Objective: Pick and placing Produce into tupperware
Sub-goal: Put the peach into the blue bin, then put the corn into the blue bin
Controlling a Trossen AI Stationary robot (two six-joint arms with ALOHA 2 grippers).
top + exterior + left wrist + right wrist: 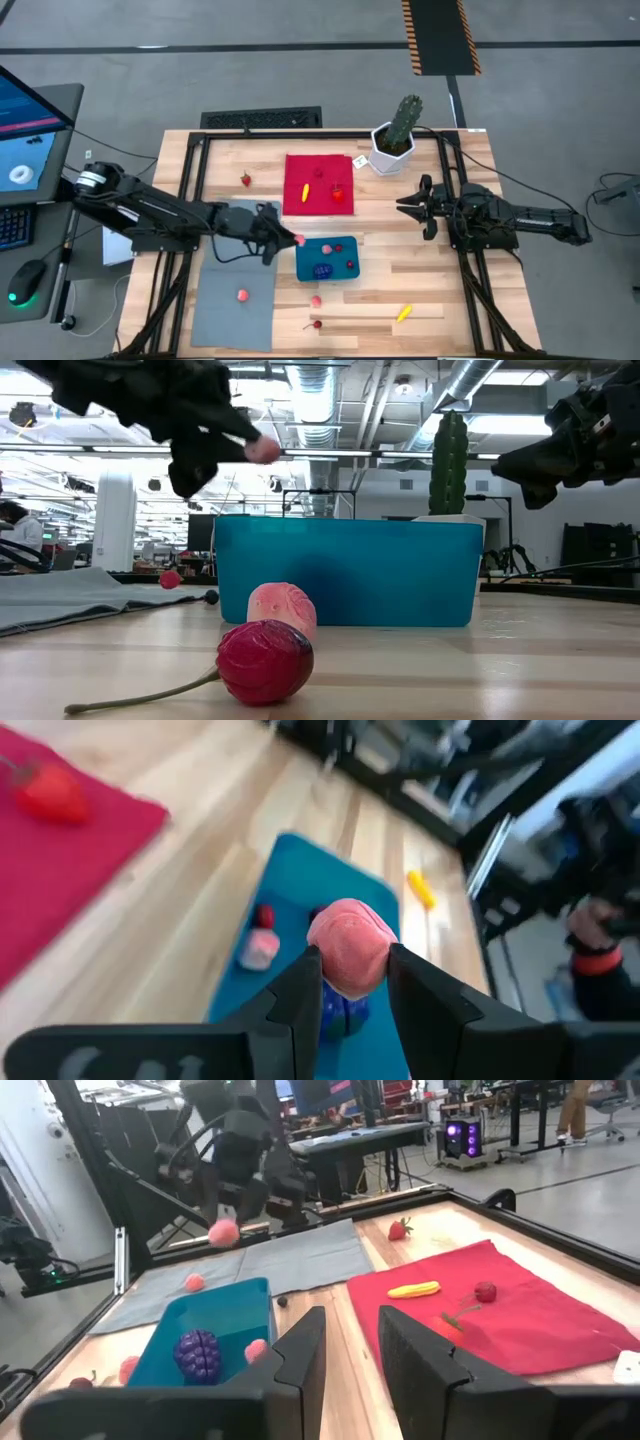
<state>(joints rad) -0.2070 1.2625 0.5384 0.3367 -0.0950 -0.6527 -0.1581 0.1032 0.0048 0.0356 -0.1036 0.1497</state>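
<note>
My left gripper [294,239] hangs over the left end of the teal tupperware [327,259], shut on a pink produce piece [348,945]. The tupperware holds a dark blue-purple cluster [322,270], a pink piece [259,950] and two red pieces [264,916]. More produce lies about: a banana-like piece [304,191] and red fruits [338,194] on the red cloth, a strawberry [246,180], a pink piece [242,295] on the grey mat, and a pink piece [283,608], a cherry [265,660] and a yellow piece [403,313] on the wood. My right gripper [413,206] waits only slightly open right of the cloth. My left gripper pinches the pink piece [263,450] between its two fingers [305,982], at their free ends. The fingers come slanting down from the table's left. The piece is lifted clear, well above the tupperware's rim [345,520].
The red cloth [320,205] lies just beyond the tupperware, the grey mat [235,300] to its left. A green cactus in a white pot [395,140] stands at the far right of the cloth. Black frame rails [455,200] run along the table's sides.
</note>
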